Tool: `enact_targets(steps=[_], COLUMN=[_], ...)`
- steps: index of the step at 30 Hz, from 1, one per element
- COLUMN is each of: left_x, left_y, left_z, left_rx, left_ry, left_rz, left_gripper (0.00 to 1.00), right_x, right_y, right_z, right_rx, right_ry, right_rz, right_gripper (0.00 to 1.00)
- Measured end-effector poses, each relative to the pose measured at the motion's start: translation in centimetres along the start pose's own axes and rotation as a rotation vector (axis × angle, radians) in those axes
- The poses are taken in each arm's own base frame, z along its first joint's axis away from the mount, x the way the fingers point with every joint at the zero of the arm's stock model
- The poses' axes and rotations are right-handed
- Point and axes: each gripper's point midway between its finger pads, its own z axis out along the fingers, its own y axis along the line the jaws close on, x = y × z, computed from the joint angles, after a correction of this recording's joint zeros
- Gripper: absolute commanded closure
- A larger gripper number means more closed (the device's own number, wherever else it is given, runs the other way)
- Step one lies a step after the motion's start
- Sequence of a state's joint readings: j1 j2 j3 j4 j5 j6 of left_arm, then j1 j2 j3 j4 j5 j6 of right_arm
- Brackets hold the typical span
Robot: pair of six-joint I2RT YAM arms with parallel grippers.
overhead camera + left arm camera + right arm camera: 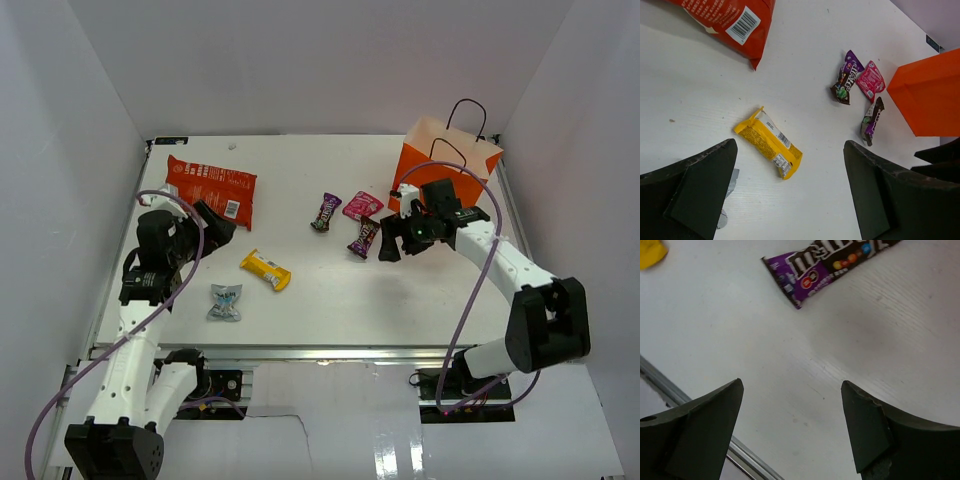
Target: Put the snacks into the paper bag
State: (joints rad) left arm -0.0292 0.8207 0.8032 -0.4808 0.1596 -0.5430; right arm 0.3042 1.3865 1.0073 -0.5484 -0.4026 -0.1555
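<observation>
Upper left: shows glossy red-orange chip bag, flat, just beyond left gripper; jaws wide apart, gripping nothing. Lower centre-left: shows crinkled silver-blue wrapper, oblong yellow wrapper. Centre: groups purple wrapper, pink wrapper, maroon wrapper. Immediately right: right gripper, jaws apart, empty. Upper right: upright orange paper bag.

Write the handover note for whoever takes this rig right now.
Left gripper: open, empty, near the chip bag and yellow wrapper.
Right gripper: open, empty, near the maroon wrapper.
Also on the table: silver-blue wrapper, purple wrapper, pink wrapper.
Paper bag upright, back right.
Done: nothing bagged that shows. Left: all six snacks.
</observation>
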Motion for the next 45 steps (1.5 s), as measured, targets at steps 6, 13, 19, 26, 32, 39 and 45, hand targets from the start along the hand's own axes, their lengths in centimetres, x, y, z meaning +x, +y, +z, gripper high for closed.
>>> enact_targets(steps=[6,13,19,26,32,39,45], left_x=[1.2,1.3,1.5,2.3,3.1,4.9,5.1], left_y=[0.0,-0.6,-0.9,-0.5,-0.3,-0.1,-0.5], left_z=[0.0,-1.2,-2.2,-2.1,-1.2,-0.5,-0.6], left_rx=[0.001,0.015,0.029,0.01,0.003,0.017,0.049], left_ry=[0.033,0.022,0.007,0.035,0.08,0.139,0.146], left_rz=[-0.076,-0.171,-0.223,-0.248,-0.257,-0.279,-0.281], left_gripper=[0.02,0.02,0.02,0.02,0.02,0.02,0.02], right_x=[-2.0,-4.7,-3.6,-3.9,-2.9,-2.9,-3.1], right_y=[-1.3,-2.0,-4.2,-4.0,-2.8,-2.6,0.1], right_z=[3.9,8.6,11.4,12.6,13.1,12.5,11.6], right_rx=[0.14,0.217,0.304,0.336,0.325,0.325,0.144], right_ry=[0.016,-0.016,0.017,-0.012,-0.023,-0.039,-0.018], right_rz=[0.272,0.412,0.489,0.475,0.437,0.388,0.184], right_gripper=[0.15,0.24,0.39,0.61,0.77,0.92,0.92])
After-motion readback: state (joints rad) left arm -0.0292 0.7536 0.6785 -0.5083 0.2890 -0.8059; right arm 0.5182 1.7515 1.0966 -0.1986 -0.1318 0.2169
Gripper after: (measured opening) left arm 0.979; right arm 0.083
